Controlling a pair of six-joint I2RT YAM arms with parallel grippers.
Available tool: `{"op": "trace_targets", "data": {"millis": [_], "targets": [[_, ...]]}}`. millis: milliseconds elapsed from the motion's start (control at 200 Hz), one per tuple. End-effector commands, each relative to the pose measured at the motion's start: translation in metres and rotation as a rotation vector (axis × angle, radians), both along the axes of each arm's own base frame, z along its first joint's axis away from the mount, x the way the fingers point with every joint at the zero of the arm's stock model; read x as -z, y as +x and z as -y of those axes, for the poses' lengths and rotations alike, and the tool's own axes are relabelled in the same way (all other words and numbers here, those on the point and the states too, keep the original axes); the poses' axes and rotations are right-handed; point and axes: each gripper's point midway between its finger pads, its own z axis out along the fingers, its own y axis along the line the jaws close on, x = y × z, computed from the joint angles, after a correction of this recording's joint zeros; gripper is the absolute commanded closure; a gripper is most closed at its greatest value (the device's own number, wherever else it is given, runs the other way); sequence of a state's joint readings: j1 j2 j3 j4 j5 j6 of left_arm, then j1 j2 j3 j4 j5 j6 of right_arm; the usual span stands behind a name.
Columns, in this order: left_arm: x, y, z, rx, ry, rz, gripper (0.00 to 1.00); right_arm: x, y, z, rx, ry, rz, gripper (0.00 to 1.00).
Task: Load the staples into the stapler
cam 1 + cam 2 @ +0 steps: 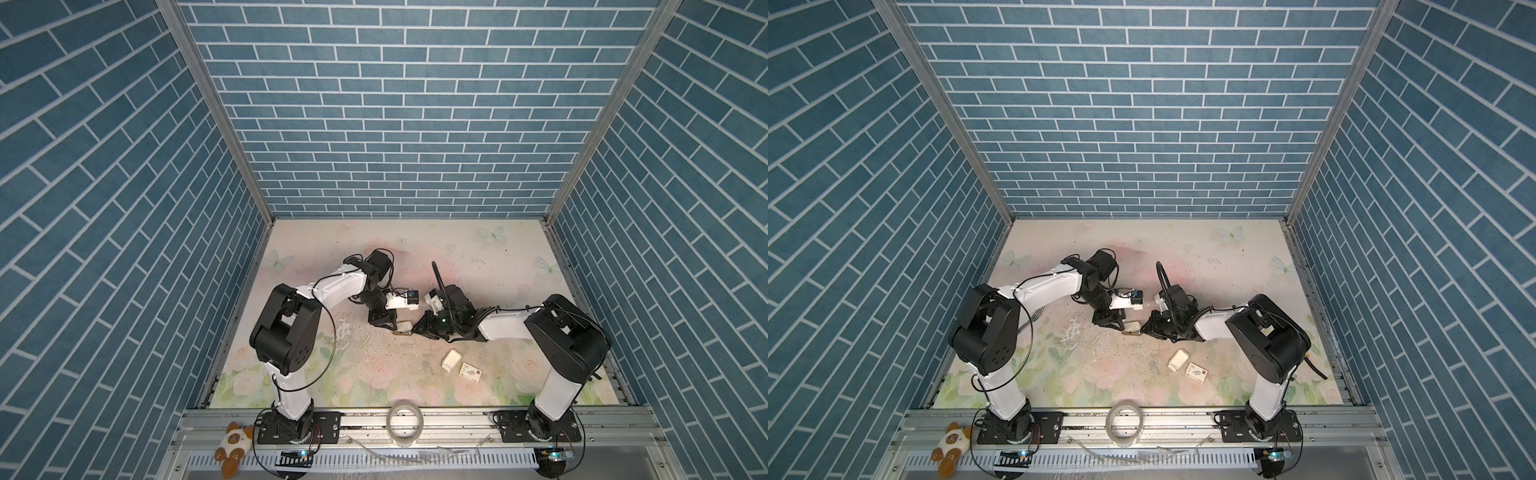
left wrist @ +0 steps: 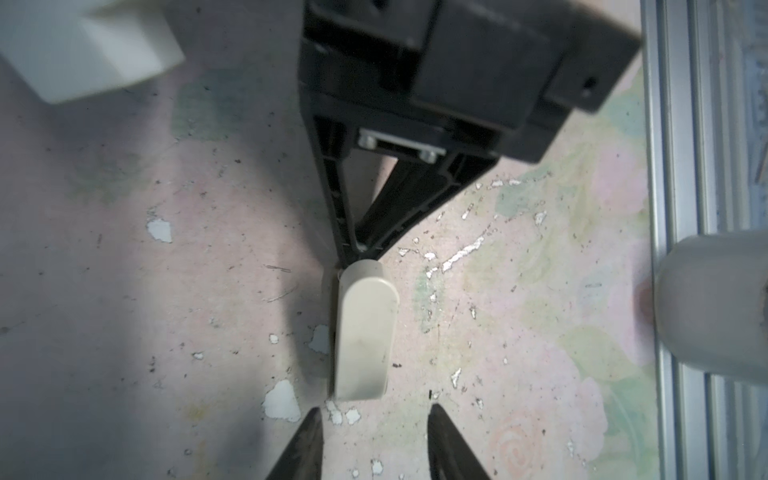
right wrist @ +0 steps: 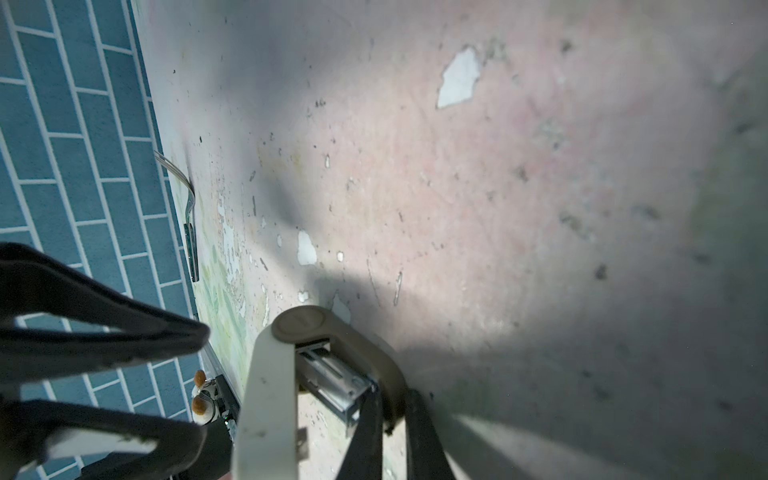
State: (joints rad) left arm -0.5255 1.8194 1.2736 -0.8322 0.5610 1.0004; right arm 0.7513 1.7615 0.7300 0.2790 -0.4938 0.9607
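The beige stapler (image 1: 402, 326) (image 1: 1132, 326) hangs mid-table between both arms. It is hinged open, with its metal magazine (image 3: 332, 374) showing. My right gripper (image 3: 390, 411) (image 1: 415, 330) is shut on one beige arm of the stapler (image 3: 270, 395). My left gripper (image 2: 374, 411) (image 1: 394, 328) is open, and its tips stop just short of the stapler's free end (image 2: 363, 332) with nothing between them. The staples' printed box (image 1: 470, 369) (image 1: 1196, 369) and white inner tray (image 1: 451, 360) (image 1: 1178, 359) lie on the mat to the front right.
A tape roll (image 1: 405, 424) stands on the front rail, with a plush toy (image 1: 232, 446) at the front left. A fork (image 3: 189, 208) lies by the left wall. The mat (image 1: 374, 374) is scuffed, with peeled white patches.
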Motion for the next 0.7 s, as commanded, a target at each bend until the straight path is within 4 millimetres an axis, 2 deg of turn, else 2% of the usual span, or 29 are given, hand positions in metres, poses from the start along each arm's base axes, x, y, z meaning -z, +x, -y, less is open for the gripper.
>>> {"op": "trace_targets", "data": {"millis": [0, 160, 300, 420, 575, 695], "targets": [[-0.014, 0.003, 0.008, 0.032, -0.003, 0.045, 0.5, 0.016, -0.003, 0.011, 0.007, -0.046, -0.011, 0.86], [-0.009, -0.001, 0.021, 0.098, 0.035, 0.067, 0.39, 0.017, -0.002, 0.011, 0.015, -0.036, -0.009, 0.86], [-0.002, -0.008, 0.032, 0.134, 0.063, 0.075, 0.38, 0.017, -0.001, 0.012, 0.032, -0.022, 0.002, 0.86], [0.006, -0.01, 0.035, 0.139, 0.079, 0.07, 0.42, 0.015, 0.001, 0.011, 0.036, -0.005, 0.009, 0.86], [0.014, -0.009, 0.035, 0.129, 0.109, 0.073, 0.55, 0.016, 0.0, 0.011, 0.031, -0.001, 0.005, 0.86], [0.016, -0.012, 0.035, 0.128, 0.113, 0.072, 0.58, 0.016, 0.0, 0.013, 0.033, 0.004, 0.007, 0.86]]}}
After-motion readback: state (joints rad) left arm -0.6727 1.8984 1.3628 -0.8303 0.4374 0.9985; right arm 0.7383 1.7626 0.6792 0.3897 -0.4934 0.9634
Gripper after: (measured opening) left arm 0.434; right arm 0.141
